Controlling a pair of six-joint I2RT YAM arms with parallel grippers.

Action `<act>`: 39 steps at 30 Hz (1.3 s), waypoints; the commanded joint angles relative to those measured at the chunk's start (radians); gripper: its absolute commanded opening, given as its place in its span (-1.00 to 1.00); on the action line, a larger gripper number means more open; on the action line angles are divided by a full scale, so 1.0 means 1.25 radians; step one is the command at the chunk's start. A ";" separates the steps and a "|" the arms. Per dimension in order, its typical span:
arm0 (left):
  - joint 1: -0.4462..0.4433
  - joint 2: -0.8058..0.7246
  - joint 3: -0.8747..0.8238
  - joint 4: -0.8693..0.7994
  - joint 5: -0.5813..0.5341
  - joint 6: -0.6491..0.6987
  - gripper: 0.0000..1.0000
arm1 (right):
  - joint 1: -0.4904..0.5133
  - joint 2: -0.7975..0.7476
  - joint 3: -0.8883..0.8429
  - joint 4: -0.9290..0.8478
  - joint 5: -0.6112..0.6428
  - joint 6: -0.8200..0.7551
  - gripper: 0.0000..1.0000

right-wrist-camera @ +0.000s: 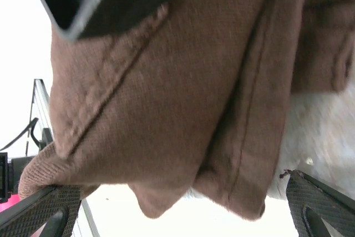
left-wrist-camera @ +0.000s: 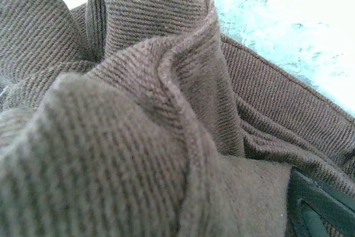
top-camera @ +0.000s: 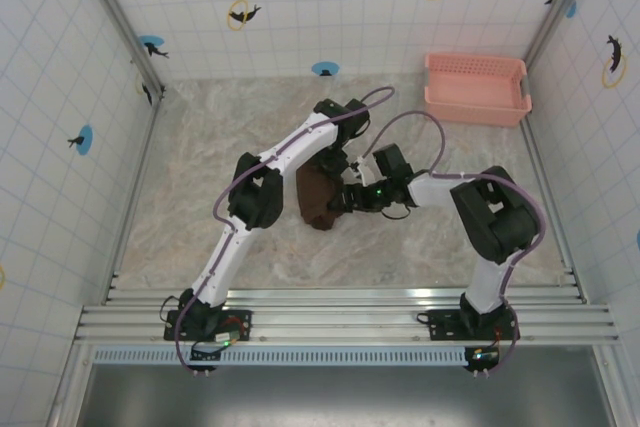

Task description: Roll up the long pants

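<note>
Right hand (right-wrist-camera: pixel 180 198): jaws spread full, nothing pinched. Its pads (right-wrist-camera: pixel 319 206) stand either side of a folded, seamed edge of the long pants (right-wrist-camera: pixel 183 98). The cloth hangs between them and I see no contact.

Left hand (top-camera: pixel 338 171): one finger (left-wrist-camera: pixel 319 212) shows low right in its wrist view, with twill bunched right up to the lens. Reads as wide open, no grip.

The pants are a compact brown bundle mid-tabletop (top-camera: pixel 190 187). Both hands are on top of it, left coming in from the far side, right from the right side.

My read: the roll is mostly formed, the outer layers are loose, and the hands are between grips.

To do this step well:
- Bite deep, so all plies of that edge sit between the pads, not just the outer hem.
- One hand pins the bundle while the other turns it, or it springs open.
- The hands are crowded: a dark housing, likely the left hand's, sits at the top of the right wrist view. Move one at a time.

Pink basket (top-camera: pixel 476 60) is at the far right corner, well apart.
</note>
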 commanded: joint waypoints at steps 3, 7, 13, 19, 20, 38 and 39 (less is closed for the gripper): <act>0.012 0.113 -0.064 -0.092 0.044 0.009 0.94 | 0.009 0.085 0.013 0.075 0.036 0.042 0.96; 0.012 0.118 -0.066 -0.098 0.047 0.008 0.94 | 0.025 0.121 0.050 0.086 0.054 0.039 0.96; 0.012 0.116 -0.074 -0.102 0.061 0.007 0.94 | 0.057 0.199 0.110 0.152 0.053 0.101 0.83; 0.013 0.104 -0.093 -0.097 0.088 0.010 0.94 | 0.073 0.293 0.147 0.335 0.023 0.228 -0.16; 0.013 0.102 -0.096 -0.096 0.094 0.010 0.94 | 0.074 0.302 0.144 0.371 0.029 0.247 -0.30; 0.302 -0.229 0.123 -0.097 0.268 -0.059 0.94 | -0.010 -0.008 0.161 0.163 0.126 0.141 -1.00; 0.319 -0.264 0.106 -0.079 0.285 -0.065 0.94 | -0.021 -0.033 0.177 0.145 0.130 0.134 -1.00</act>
